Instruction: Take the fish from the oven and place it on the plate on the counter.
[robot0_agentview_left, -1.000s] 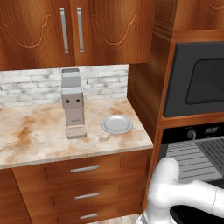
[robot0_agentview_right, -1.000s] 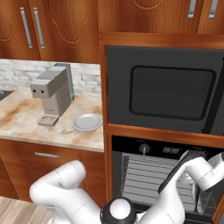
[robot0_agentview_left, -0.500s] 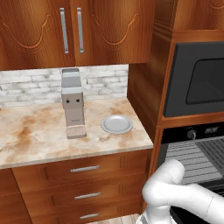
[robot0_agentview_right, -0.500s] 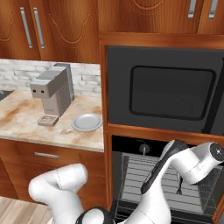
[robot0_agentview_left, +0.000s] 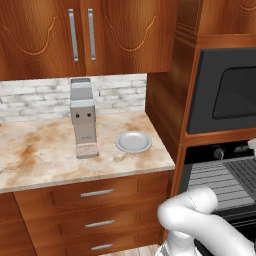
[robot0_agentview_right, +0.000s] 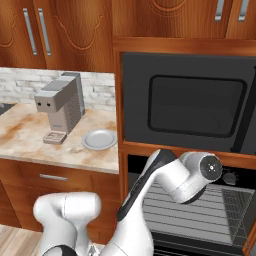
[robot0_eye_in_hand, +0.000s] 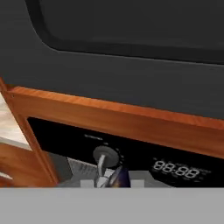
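In the hand view my gripper is shut on the fish, a small dark thing with a pale patch that shows between the fingertips. It is held in front of the oven's control panel, just below the round knob. The oven stands open with its grey wire racks bare. My wrist hangs at the oven's top edge. The round pale grey plate lies on the counter to the left of the oven, near its right end.
A grey coffee machine stands on the counter left of the plate. A black unit with a dark window sits above the oven. A wooden side panel divides counter and oven column. Drawers lie below the counter.
My hand has risen from the rack level and drawn back to the left, up to the oven's control panel, with the fish still in its grip.
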